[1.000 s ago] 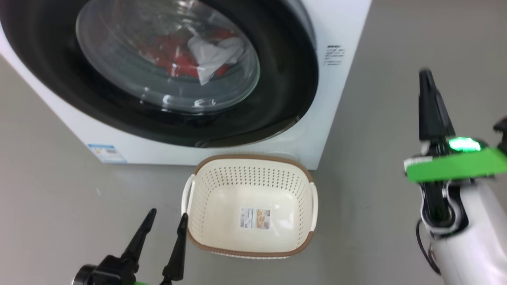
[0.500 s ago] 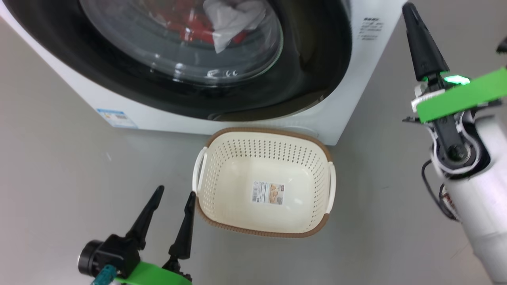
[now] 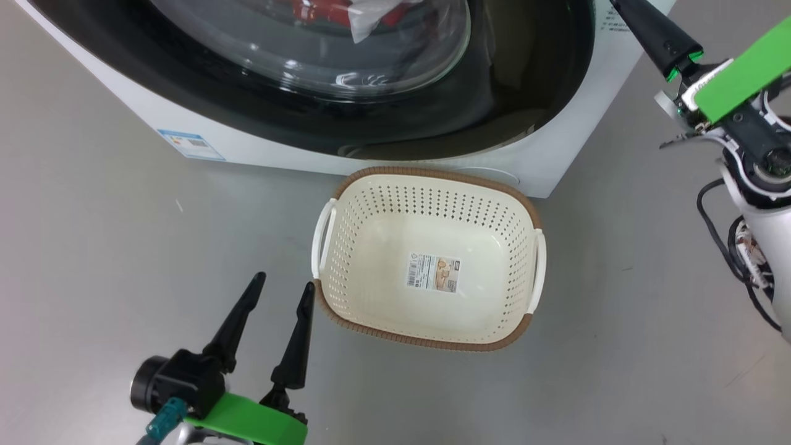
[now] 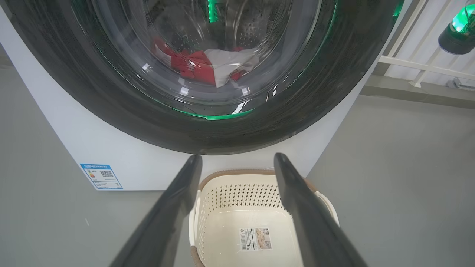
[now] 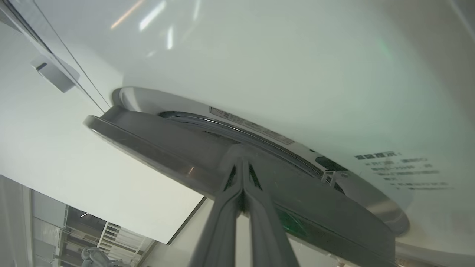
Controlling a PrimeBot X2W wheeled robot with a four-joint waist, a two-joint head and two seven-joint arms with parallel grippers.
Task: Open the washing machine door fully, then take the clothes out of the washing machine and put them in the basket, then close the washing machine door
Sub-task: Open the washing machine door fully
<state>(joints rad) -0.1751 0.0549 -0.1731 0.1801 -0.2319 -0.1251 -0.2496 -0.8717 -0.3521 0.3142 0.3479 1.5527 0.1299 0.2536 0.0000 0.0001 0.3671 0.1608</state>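
The right claw (image 5: 242, 161), fingers together, has moved to the edge of the door (image 5: 156, 144), likely to lever it open; the left claw (image 3: 283, 281) hangs spread beside the empty basket (image 3: 432, 175); clothes (image 4: 207, 66) lie shut inside.

We can read no word outright: the washing machine (image 4: 44, 122) carries a blue label sticker (image 4: 101, 176) with a QR code and blurred lines of dark print (image 5: 402, 170) on its white front, and the basket (image 3: 426, 179) holds a barcode sticker (image 3: 433, 272), its lettering too small.
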